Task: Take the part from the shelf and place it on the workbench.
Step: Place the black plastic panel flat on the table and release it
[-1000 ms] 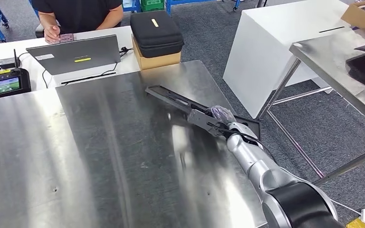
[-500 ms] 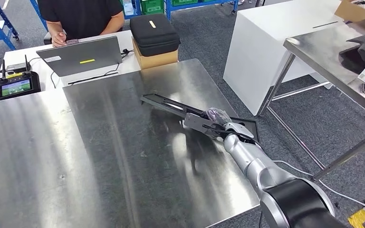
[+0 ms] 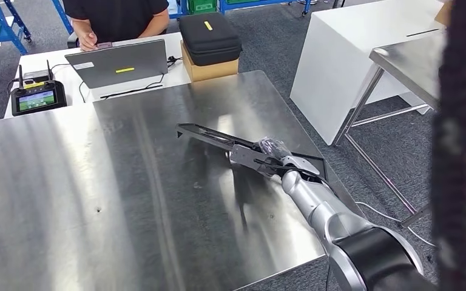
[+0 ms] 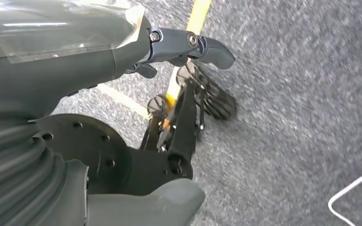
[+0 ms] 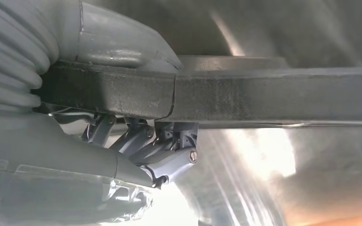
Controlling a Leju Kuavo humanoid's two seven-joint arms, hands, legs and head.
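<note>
The long black part (image 3: 218,138) is clamped by the right hand (image 3: 267,159), held low over the steel workbench (image 3: 127,200) for release; the left hand's (image 4: 169,122) fingers are spread, empty.

No text, label, brand or number is showing clearly enough to read in any view. The laptop (image 3: 120,62), sitting at about eleven o'clock beyond the workbench (image 3: 127,194), is carrying a small yellow strip and a pale sticker on its lid, but any lettering on them is too small to make out. The black case (image 3: 209,39) at twelve o'clock is bearing a yellow tag, also illegible. The handheld controller (image 3: 35,97) at ten o'clock is displaying a lit screen whose contents are blurring into colour patches. The yellow floor line (image 4: 188,42) is carrying no writing.
</note>
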